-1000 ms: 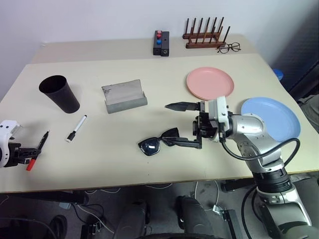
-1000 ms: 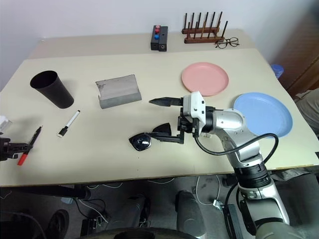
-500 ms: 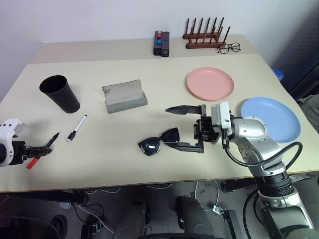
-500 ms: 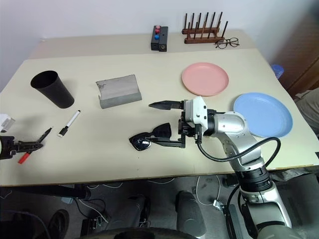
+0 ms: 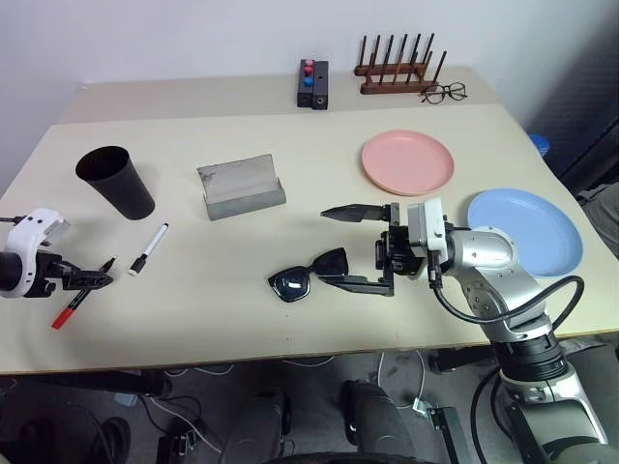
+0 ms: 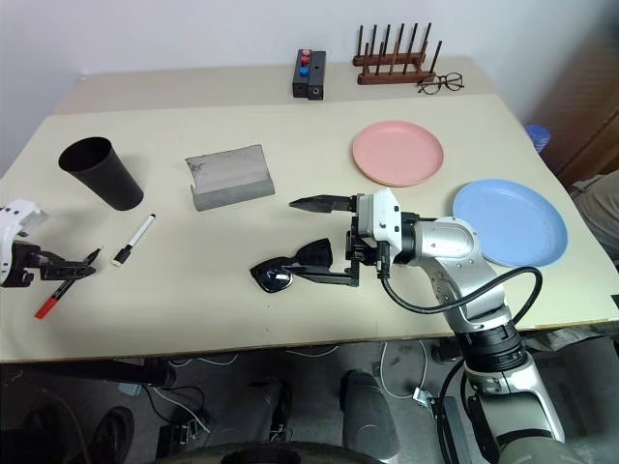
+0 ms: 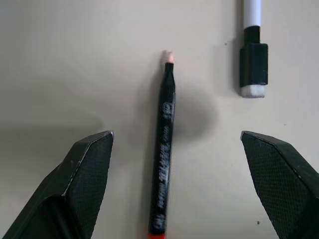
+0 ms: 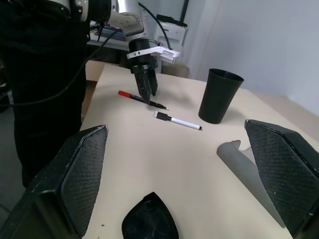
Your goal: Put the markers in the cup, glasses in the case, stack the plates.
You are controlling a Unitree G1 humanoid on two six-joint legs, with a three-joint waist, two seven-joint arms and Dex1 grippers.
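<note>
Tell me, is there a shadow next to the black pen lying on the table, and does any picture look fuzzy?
Left wrist view: a soft dark shadow lies beside the black pen with a red end, and the writing on it blurs toward the red end. Right wrist view: the right gripper's fingers look soft up close, while the cup is sharper.

One thing bears lettering — the black pen with a red end (image 7: 164, 164), lying in the lower middle of the left wrist view, carries pale print running along its barrel. The letters are too small and blurred to make out — no word can be read.
</note>
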